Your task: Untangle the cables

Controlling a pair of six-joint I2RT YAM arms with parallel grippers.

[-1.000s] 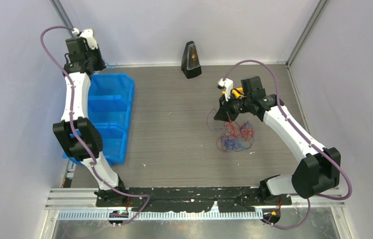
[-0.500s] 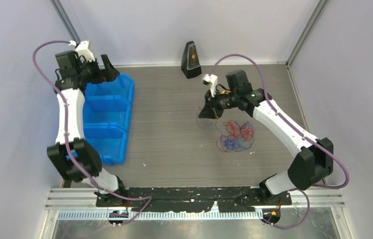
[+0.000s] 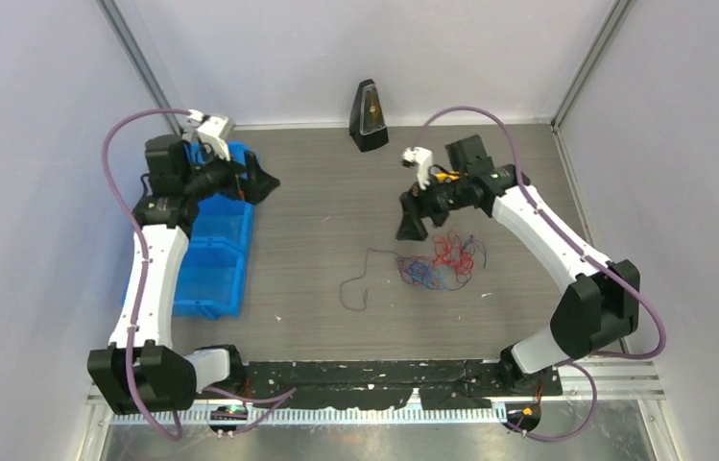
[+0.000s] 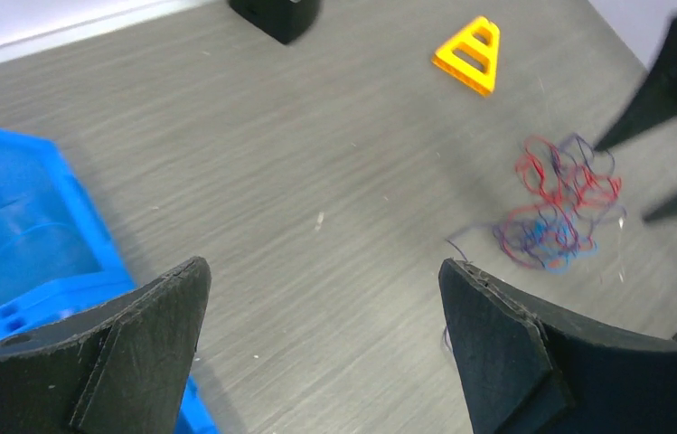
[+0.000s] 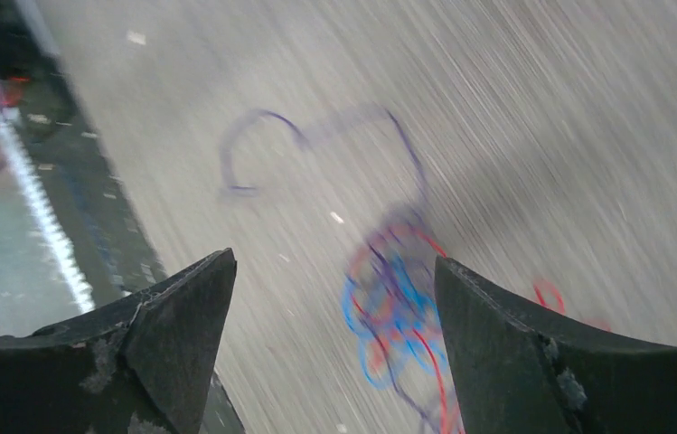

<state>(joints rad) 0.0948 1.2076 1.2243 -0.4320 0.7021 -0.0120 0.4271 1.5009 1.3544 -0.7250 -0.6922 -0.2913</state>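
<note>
The cables (image 3: 437, 267) lay tangled right of the desk's (image 3: 317, 240) middle, with one purple strand trailing left. The left hand (image 3: 255, 181) and right hand (image 3: 412, 224) both gaped wide, holding nothing.
</note>
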